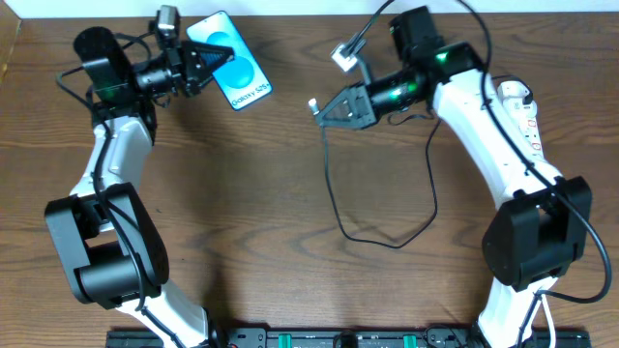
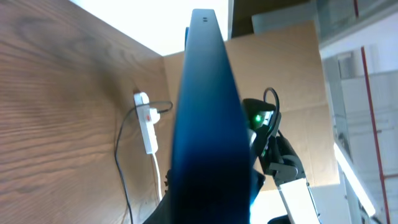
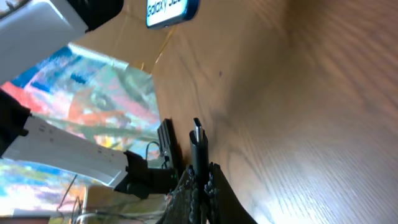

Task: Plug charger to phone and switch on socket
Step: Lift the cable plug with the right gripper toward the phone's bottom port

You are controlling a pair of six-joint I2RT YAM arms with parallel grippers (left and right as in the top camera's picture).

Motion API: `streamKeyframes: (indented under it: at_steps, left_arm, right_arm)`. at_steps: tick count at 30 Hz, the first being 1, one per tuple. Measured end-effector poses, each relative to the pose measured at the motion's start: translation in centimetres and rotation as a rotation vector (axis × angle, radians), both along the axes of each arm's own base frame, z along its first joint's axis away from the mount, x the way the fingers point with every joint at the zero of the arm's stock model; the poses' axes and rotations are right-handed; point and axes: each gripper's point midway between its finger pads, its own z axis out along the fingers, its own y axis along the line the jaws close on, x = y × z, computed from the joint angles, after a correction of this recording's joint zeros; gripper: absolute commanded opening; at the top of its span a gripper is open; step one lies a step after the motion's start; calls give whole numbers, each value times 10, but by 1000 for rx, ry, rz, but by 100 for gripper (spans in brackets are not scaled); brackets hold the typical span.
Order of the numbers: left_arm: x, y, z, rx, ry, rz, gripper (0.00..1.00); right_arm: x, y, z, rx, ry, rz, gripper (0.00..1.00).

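The left fingers (image 1: 206, 60) are closed on the middle of one long side of the phone (image 1: 237, 70), holding it near the far edge of the tabletop (image 1: 242, 193), left of the middle. From above, its blue screen faces up and slants toward the middle. The left wrist view shows the phone (image 2: 205, 130) edge-on as a dark narrow slab; I cannot tell whether it touches the wood.

The right fingers (image 1: 320, 106) are pinched tight on the black cable (image 1: 334, 193) just behind its plug tip (image 1: 312, 103), which points toward the phone but is well apart from it. In the right wrist view the plug tip (image 3: 197, 134) sticks out bare beyond the fingers (image 3: 199, 183), with the phone (image 3: 171, 9) far ahead. Below the fingers, the cable drops toward the near edge, loops round and climbs back toward the right arm.

The white power strip (image 1: 527, 116) lies near the far right corner, partly hidden under the right arm. In the left wrist view the power strip (image 2: 147, 121) shows red marks.
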Motion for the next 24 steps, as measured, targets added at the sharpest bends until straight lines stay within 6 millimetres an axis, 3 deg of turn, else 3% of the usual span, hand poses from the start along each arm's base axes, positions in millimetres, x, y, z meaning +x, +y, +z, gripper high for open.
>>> streamKeyframes:
  at_steps: [4, 10, 24]
  left_arm:
    - [-5, -12, 1, -2, -1, -43, 7]
    - [-5, -12, 1, -5, 7, -46, 7]
    - [-6, -18, 1, -6, 11, -58, 7]
  right_arm:
    - [-10, 23, -11, 34, -20, 48, 1]
    - [-13, 51, -19, 142, -11, 71, 1]
    - [-17, 59, -18, 146, 76, 60, 1]
